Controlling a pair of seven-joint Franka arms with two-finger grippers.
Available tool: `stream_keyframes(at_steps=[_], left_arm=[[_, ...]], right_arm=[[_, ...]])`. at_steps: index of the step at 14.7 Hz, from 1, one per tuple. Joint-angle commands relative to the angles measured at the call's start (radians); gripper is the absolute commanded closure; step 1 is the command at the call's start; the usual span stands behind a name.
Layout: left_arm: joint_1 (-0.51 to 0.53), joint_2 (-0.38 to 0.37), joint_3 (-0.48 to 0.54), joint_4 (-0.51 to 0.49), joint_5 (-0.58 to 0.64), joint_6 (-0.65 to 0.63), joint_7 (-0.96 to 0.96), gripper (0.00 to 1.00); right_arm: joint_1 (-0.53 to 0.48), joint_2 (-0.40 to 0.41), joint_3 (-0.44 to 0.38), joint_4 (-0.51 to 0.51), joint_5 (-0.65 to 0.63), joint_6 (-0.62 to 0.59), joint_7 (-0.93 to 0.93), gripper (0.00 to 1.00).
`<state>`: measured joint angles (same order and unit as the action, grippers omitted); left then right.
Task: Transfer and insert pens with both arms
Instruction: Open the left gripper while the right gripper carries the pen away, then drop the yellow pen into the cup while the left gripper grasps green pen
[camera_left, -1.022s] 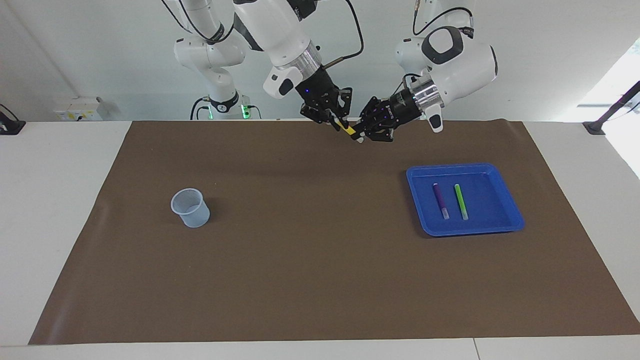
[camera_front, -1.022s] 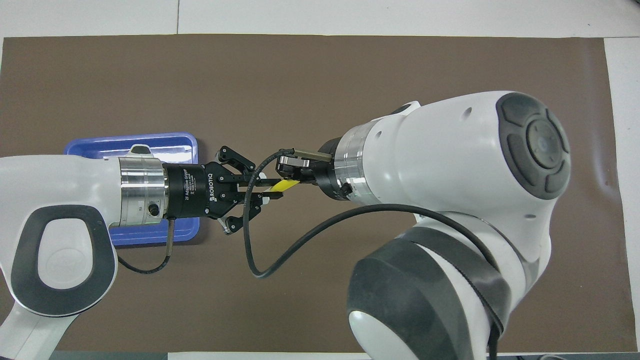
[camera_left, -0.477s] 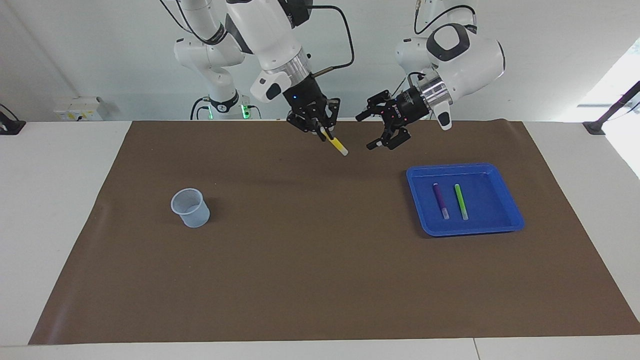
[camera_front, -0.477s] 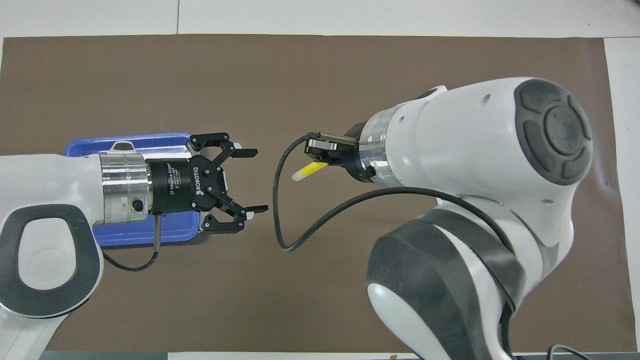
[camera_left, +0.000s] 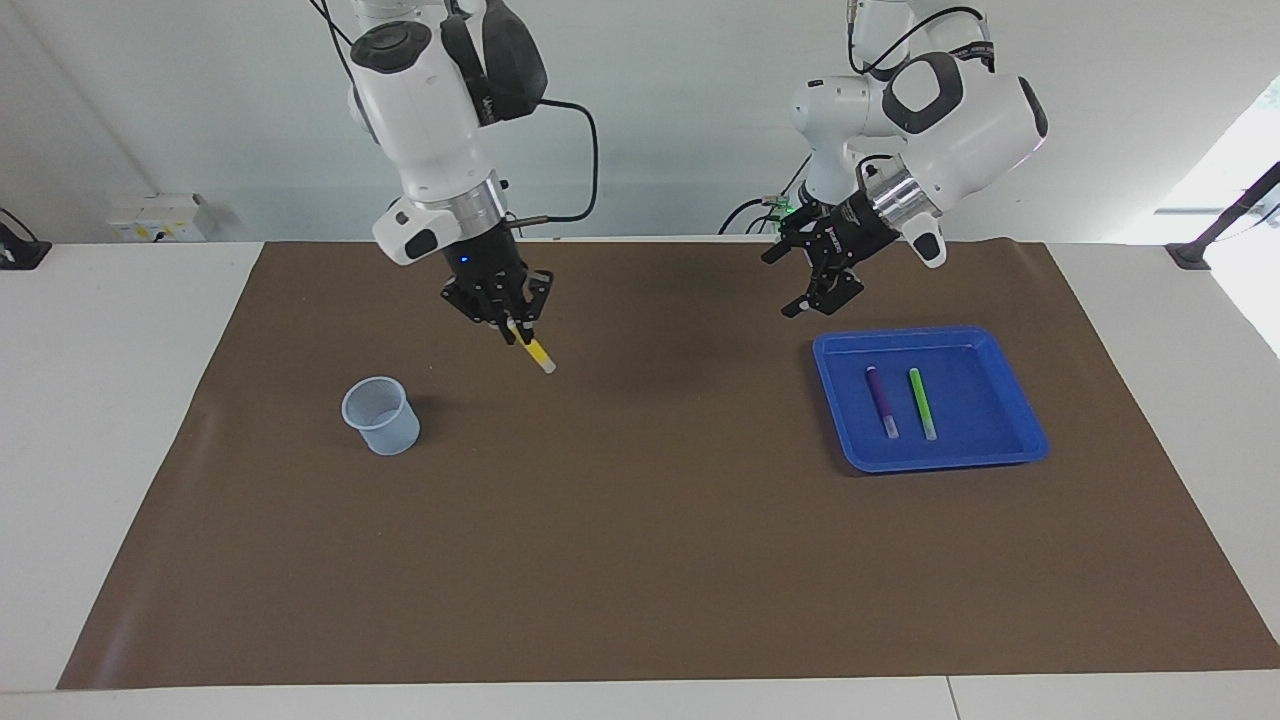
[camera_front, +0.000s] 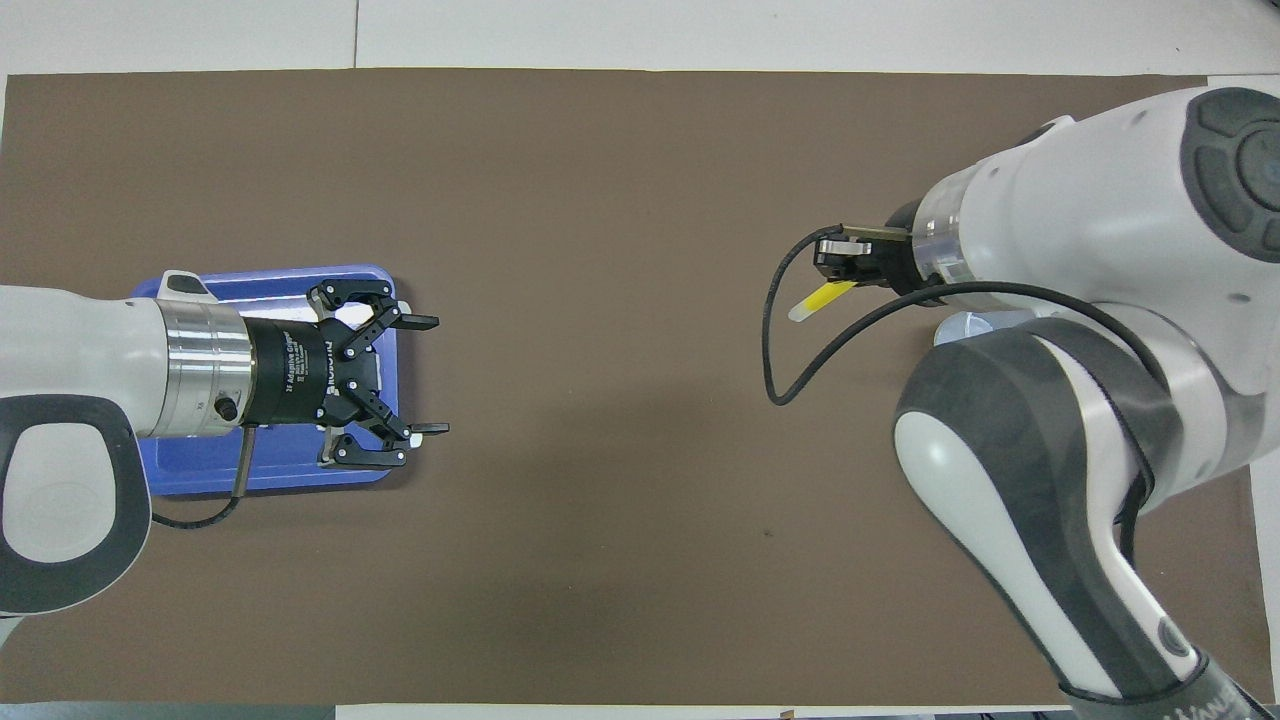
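While the brown mat (camera_left: 640, 520) fills most of the facing view, its whole lower half lies bare, and white table (camera_left: 100, 450) borders it at both sides and along the bottom edge. At centre left of the frame a pale plastic cup (camera_left: 381, 415) stands upright on the mat with open room all round it. At centre right sits the blue tray (camera_left: 1020, 440), holding the purple pen (camera_left: 881, 400) and the green pen (camera_left: 921, 402) side by side, apart, whitish ends toward the bottom of the frame. The right arm comes down from the upper left; the right gripper (camera_left: 512, 333) hangs above the mat, up and to the right of the cup, its jaws clamped on the yellow pen (camera_left: 534, 352), which slants down toward the frame's lower right. The left arm descends from the upper right; the left gripper (camera_left: 808, 282) hovers over the mat just above the tray's upper left corner, jaws spread wide and holding nothing.

Seen from overhead, the mat's middle is a broad free stretch between the two arms. The left gripper (camera_front: 428, 374) points rightward from the left edge, fingers wide apart, over the tray's (camera_front: 200, 475) right rim. The right gripper (camera_front: 845, 272) at upper right points leftward, gripping the yellow pen (camera_front: 820, 299), whose whitish end sticks out toward the lower left; the cup (camera_front: 975, 325) peeks out just beneath the wrist.
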<state>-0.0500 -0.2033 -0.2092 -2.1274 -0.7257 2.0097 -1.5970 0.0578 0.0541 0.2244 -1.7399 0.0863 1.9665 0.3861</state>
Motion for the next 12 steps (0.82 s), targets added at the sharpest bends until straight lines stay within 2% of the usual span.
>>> stream_keyframes(at_steps=[1, 3, 4, 7, 9, 12], left_arm=[[0.044, -0.016, -0.001, 0.001, 0.148, -0.04, 0.009, 0.0], [0.106, -0.021, -0.001, -0.008, 0.167, -0.068, 0.095, 0.0], [0.14, -0.022, -0.001, -0.008, 0.167, -0.093, 0.197, 0.0], [0.266, -0.03, 0.001, -0.019, 0.169, -0.109, 0.414, 0.0], [0.337, -0.028, 0.001, -0.022, 0.187, -0.109, 0.587, 0.0], [0.367, -0.002, 0.001, -0.035, 0.282, -0.094, 0.815, 0.0]], right_arm=[[-0.004, -0.063, -0.092, -0.095, -0.022, 0.009, -0.187, 1.0], [-0.004, -0.069, -0.16, -0.119, -0.037, 0.018, -0.298, 1.0], [-0.004, -0.073, -0.186, -0.127, -0.049, 0.031, -0.347, 1.0], [-0.004, -0.102, -0.269, -0.212, -0.051, 0.107, -0.49, 1.0], [-0.004, -0.128, -0.299, -0.278, -0.051, 0.143, -0.536, 1.0], [-0.004, -0.134, -0.329, -0.361, -0.051, 0.251, -0.585, 1.0]])
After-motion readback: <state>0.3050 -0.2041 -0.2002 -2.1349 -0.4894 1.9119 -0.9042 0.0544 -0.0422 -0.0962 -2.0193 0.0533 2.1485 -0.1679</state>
